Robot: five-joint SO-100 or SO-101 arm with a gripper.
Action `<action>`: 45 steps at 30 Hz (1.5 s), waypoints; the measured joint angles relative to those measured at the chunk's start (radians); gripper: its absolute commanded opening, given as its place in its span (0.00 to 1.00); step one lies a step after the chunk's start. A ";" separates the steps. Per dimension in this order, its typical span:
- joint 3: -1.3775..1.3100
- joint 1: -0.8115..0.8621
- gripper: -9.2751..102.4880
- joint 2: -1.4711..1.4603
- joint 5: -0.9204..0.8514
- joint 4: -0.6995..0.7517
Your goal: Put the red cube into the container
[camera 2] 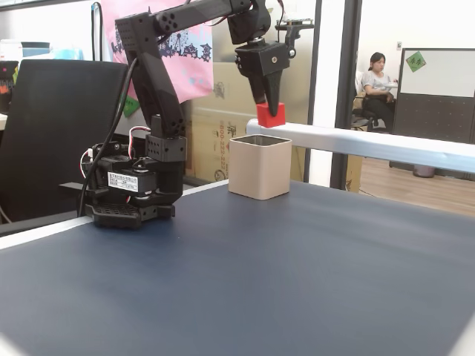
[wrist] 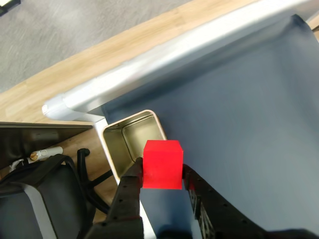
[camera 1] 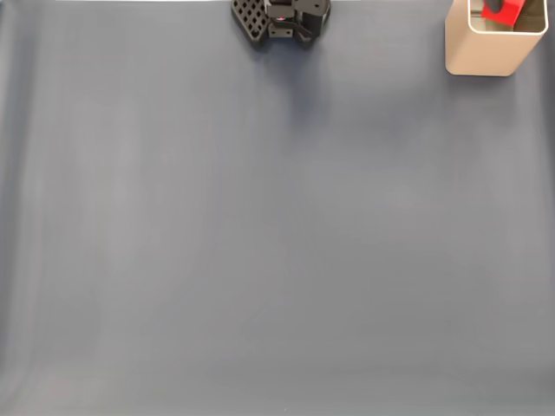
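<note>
My gripper is shut on the red cube, with one finger on each side of it. In a fixed view the red cube hangs in the gripper a little above the open top of the container, a beige tin with rounded corners. From above, the red cube shows over the mouth of the container at the table's top right corner. The wrist view looks down into the container and its shiny inside, just past the cube.
The arm's black base sits at the table's back edge. A dark blue mat covers the table. A white rail runs behind the container. A person sits far off in the background, and a black chair stands beside the table.
</note>
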 measured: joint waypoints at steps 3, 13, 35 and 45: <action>-0.015 -0.051 0.09 -0.034 0.018 0.002; -0.021 -0.104 0.09 -0.112 0.052 0.002; -0.075 -0.103 0.15 -0.186 0.094 -0.023; -0.075 -0.103 0.30 -0.187 0.144 -0.025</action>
